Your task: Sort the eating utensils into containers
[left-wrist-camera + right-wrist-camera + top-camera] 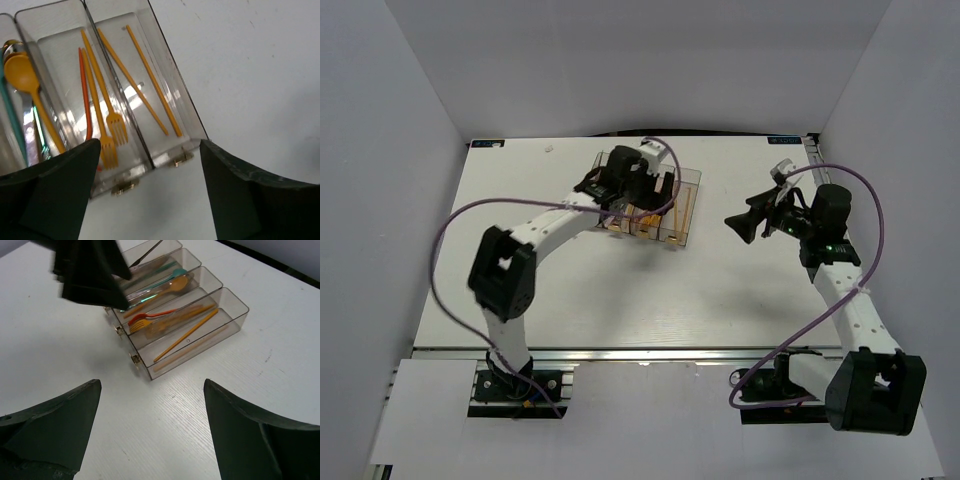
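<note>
Seems the closing step, with orange forks [116, 127] and spoon [22, 75] inside the clear bins [231, 322], both jaws wide and empty, left above the bins, right well apart, calling only for withdrawal.

The table [720, 290] is white and matt, with a faint wood-like grain in the wrist views. It fills the middle of the top view, walled in by white panels, and a metal rail [670, 353] runs along its lower edge. Directly on it, above centre and slightly left, stand the bins [686, 205]: four clear troughs joined side by side, flat on the surface. A tiny white scrap [548, 148] lies near the upper edge, left of the bins and apart from them. A small label [485, 143] sits at the upper left corner and a second label [786, 141] towards the upper right.
</note>
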`<action>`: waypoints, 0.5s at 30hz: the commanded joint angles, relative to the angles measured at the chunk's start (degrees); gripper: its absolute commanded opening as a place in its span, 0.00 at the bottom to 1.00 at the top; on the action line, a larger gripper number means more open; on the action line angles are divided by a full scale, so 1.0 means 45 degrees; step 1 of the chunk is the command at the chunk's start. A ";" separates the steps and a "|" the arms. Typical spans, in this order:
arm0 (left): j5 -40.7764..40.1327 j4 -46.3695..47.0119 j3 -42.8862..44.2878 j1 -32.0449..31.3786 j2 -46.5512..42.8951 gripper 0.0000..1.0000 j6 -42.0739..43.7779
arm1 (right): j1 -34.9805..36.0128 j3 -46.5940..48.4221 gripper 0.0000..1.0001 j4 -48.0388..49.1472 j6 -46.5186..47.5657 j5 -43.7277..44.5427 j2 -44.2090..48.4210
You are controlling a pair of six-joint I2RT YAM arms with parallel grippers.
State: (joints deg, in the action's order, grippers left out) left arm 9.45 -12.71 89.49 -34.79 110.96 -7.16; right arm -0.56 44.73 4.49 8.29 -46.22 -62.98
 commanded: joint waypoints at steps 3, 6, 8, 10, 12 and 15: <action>0.0592 0.0090 -0.3261 0.0561 -0.4418 0.96 0.0477 | -0.0540 -0.0096 0.89 0.0682 -0.1236 0.0366 0.1045; 0.0712 0.0110 -0.5098 0.0893 -0.6313 0.98 0.0692 | -0.0657 -0.0154 0.89 0.0252 -0.1238 0.0503 0.1610; 0.0731 0.0109 -0.5938 0.1069 -0.7598 0.98 0.0789 | -0.0735 -0.0194 0.89 -0.0136 -0.1005 0.0485 0.1827; 0.0673 0.0168 -0.7110 0.1245 -0.8461 0.98 0.0887 | -0.0833 -0.0388 0.89 -0.0275 -0.0691 0.0970 0.2198; 0.0537 0.0401 -0.8220 0.1285 -0.9809 0.98 0.0985 | -0.0892 -0.0506 0.89 -0.0624 -0.0672 0.1691 0.2335; 0.0594 0.0753 -0.9491 0.1304 -1.1504 0.98 0.0830 | -0.0989 -0.0546 0.89 -0.1384 -0.0730 0.2455 0.2374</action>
State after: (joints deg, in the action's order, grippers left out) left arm 11.40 -11.35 50.81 -28.99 65.76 -3.90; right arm -4.38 42.85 2.07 4.86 -40.10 -52.82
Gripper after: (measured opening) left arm 0.981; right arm 0.895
